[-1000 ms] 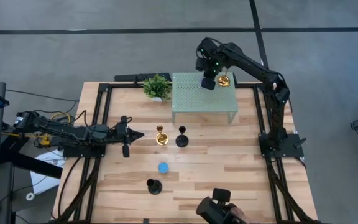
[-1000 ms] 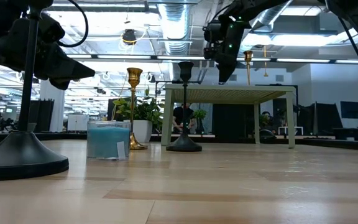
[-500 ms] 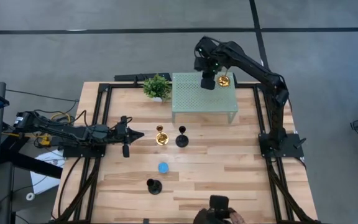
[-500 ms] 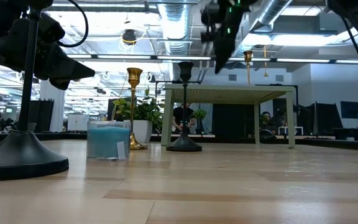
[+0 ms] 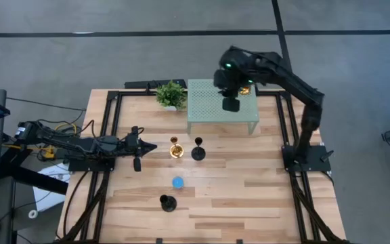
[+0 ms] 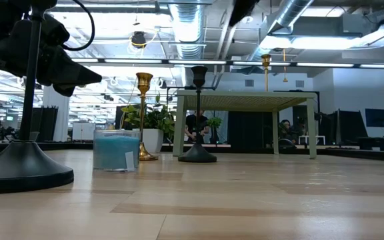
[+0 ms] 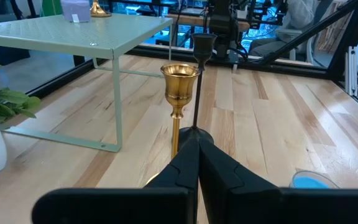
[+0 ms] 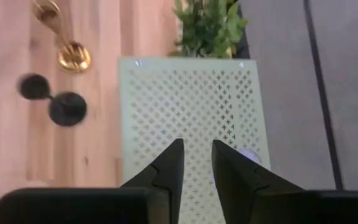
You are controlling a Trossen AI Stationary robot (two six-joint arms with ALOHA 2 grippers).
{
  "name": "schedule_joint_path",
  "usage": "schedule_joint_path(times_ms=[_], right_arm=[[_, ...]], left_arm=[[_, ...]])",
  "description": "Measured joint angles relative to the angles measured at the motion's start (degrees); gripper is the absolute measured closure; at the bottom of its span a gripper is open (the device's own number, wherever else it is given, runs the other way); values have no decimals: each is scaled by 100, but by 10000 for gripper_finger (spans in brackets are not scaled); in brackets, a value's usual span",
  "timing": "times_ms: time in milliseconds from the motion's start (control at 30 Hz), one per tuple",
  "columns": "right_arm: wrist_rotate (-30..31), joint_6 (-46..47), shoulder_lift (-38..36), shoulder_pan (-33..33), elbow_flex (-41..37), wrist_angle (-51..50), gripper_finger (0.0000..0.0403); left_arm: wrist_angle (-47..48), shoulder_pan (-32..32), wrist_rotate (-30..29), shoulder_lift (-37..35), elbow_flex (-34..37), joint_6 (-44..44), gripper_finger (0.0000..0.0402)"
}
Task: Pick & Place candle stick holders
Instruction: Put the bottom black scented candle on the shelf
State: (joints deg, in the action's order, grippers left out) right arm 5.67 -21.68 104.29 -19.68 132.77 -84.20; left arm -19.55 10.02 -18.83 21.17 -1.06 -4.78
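Note:
A gold holder (image 6: 266,63) and a low purple one (image 7: 74,9) stand on the pale green perforated stand (image 5: 205,108) at the back. On the wood table stand a gold holder (image 5: 175,149), a black one (image 5: 198,150), a low blue one (image 5: 178,182) and a second black one (image 5: 167,202), each on its round base. My right gripper (image 5: 230,103) hovers high over the stand, fingers pointing down, slightly open and empty (image 8: 196,152). My left gripper (image 5: 147,147) rests shut and empty left of the gold holder, pointing at it (image 7: 197,149).
A small green plant in a white pot (image 5: 171,95) stands at the stand's left back corner. Black frame rails run along the table's left and right sides. Bare wood lies to the right of the holders and under the stand.
My right gripper has risen from beside the gold holder on the stand, out of the low view's top, and moved toward the table's near edge over the stand. The gold holder stays upright on the stand. A dark object held by a hand at the near edge has left view.

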Motion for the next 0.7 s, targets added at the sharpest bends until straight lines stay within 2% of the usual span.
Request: schedule_joint_path(times_ms=[267, 367, 500, 700], right_arm=[[-154, 983, -896, 598, -1, -411, 360], [-130, 1214, -1174, 877, -282, -410, 367], [-128, 1352, -1693, 1265, -1316, -72, 378], [-106, 1384, -2763, 1638, -3828, 1479, 399]], left_arm=[[0, -2, 0, 0, 0, 0, 394], [0, -2, 0, 0, 0, 0, 394], [-2, -2, 0, 0, 0, 0, 394], [0, -2, 0, 0, 0, 0, 394]])
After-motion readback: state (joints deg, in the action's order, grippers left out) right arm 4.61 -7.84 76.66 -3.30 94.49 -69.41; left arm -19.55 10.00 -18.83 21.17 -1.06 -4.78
